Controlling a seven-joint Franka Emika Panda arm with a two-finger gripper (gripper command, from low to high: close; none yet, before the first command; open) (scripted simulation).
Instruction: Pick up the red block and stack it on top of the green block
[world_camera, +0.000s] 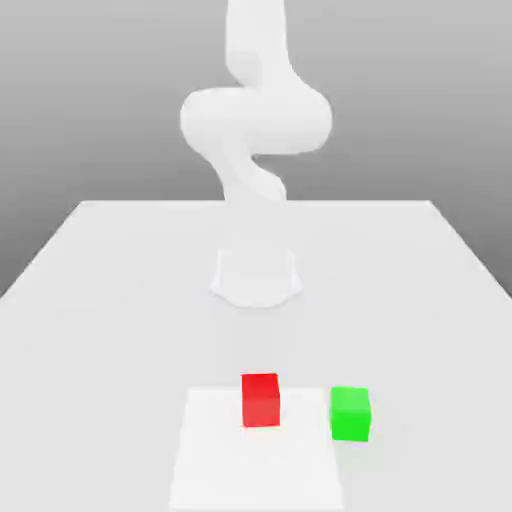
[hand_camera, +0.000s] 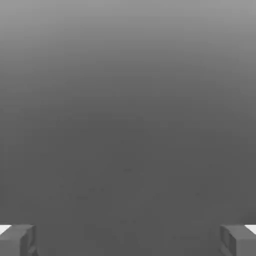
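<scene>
Jaws (hand_camera: 128, 241) wide apart — matte red cube (world_camera: 261, 401), matte green cube (world_camera: 350, 414) near pale bench's (world_camera: 120, 340) front edge

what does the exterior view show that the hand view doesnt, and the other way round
Exterior view alone: the red block on a white patch, the green block at that patch's edge toward the exterior view's right, the table and the arm's base.

Hand view alone: the gripper's two fingers, standing wide apart with no block between them.

Both: a plain grey backdrop, shaded from lighter to darker.
</scene>
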